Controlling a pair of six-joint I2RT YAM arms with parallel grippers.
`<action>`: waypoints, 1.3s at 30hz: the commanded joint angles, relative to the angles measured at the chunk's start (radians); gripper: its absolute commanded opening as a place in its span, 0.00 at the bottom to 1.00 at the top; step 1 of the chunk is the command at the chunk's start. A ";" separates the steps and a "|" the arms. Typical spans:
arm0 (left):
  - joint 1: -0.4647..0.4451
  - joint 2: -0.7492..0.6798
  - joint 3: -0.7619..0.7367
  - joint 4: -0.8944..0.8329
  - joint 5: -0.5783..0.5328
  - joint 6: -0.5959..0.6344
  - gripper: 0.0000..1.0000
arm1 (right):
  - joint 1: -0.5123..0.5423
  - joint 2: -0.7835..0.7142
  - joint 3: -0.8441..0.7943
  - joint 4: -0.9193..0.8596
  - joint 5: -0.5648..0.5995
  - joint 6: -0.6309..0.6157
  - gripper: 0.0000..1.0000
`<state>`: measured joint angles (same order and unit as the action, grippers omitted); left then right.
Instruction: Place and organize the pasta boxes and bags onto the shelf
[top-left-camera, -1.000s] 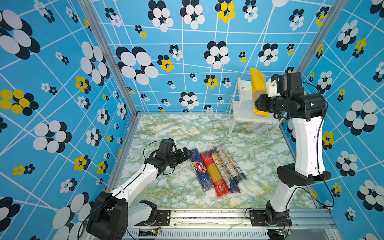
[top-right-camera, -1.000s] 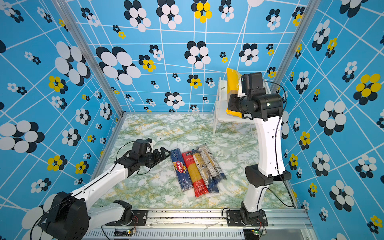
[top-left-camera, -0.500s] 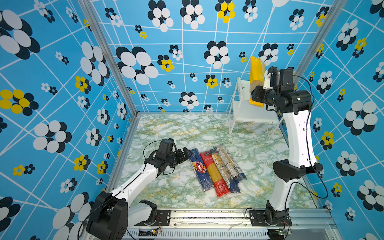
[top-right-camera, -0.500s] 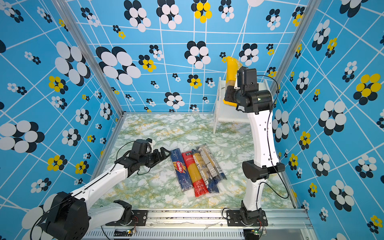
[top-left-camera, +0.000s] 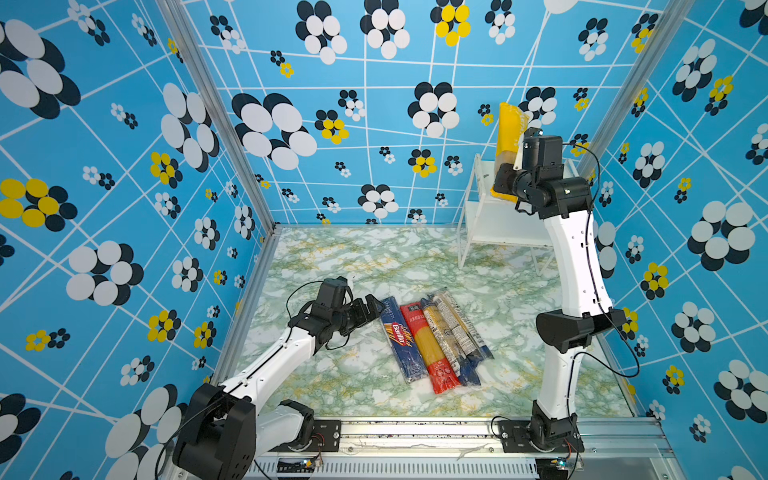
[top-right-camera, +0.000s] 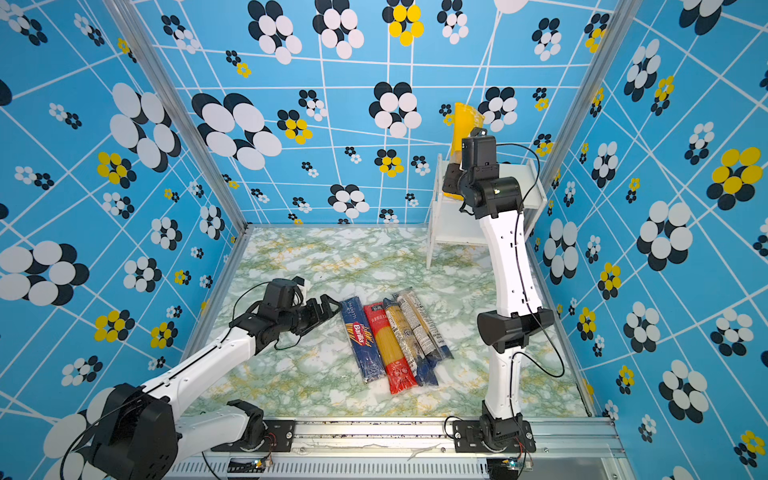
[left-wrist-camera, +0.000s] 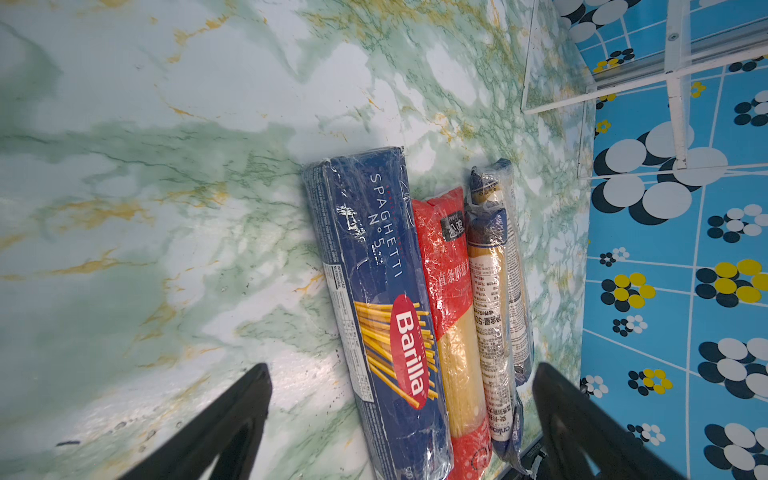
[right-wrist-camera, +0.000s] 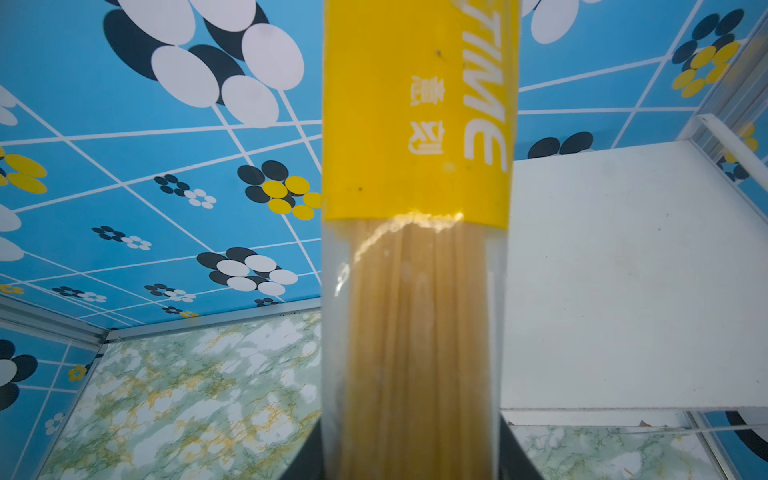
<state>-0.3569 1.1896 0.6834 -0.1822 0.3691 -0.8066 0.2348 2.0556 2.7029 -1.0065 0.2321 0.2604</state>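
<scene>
While the yellow pack (top-left-camera: 510, 133) is being gripped upright by the right end effector (top-left-camera: 503, 186), left end effector (top-left-camera: 373, 308) wide, toppling off the shelf (top-left-camera: 498, 229) edge is being risked.

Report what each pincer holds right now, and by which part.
Right pincer: shut on the yellow spaghetti pack, held upright, gripped in its lower half at the clear section. Left pincer: open, holding nothing, near the Barilla pack.

Both arms are wearing glossy white shells between bulky black joints, the left arm (top-left-camera: 272, 363) and right arm (top-left-camera: 575, 266) trailing thin, looping black cables. Small dark screws are dotting the links, and the left gripper (top-left-camera: 373, 309) is showing tapered black fingers.
</scene>
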 joint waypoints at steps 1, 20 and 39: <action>-0.008 -0.015 0.016 -0.030 -0.004 0.024 0.99 | -0.003 -0.023 0.025 0.169 0.050 -0.037 0.00; -0.008 -0.017 0.012 -0.030 -0.004 0.023 0.99 | -0.028 0.021 0.024 0.132 0.079 -0.077 0.00; -0.008 0.010 0.023 -0.026 -0.004 0.024 0.99 | -0.028 0.038 -0.002 0.172 0.087 -0.093 0.02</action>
<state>-0.3569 1.1896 0.6834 -0.1989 0.3687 -0.7990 0.2077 2.1368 2.6934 -1.0050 0.2832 0.1780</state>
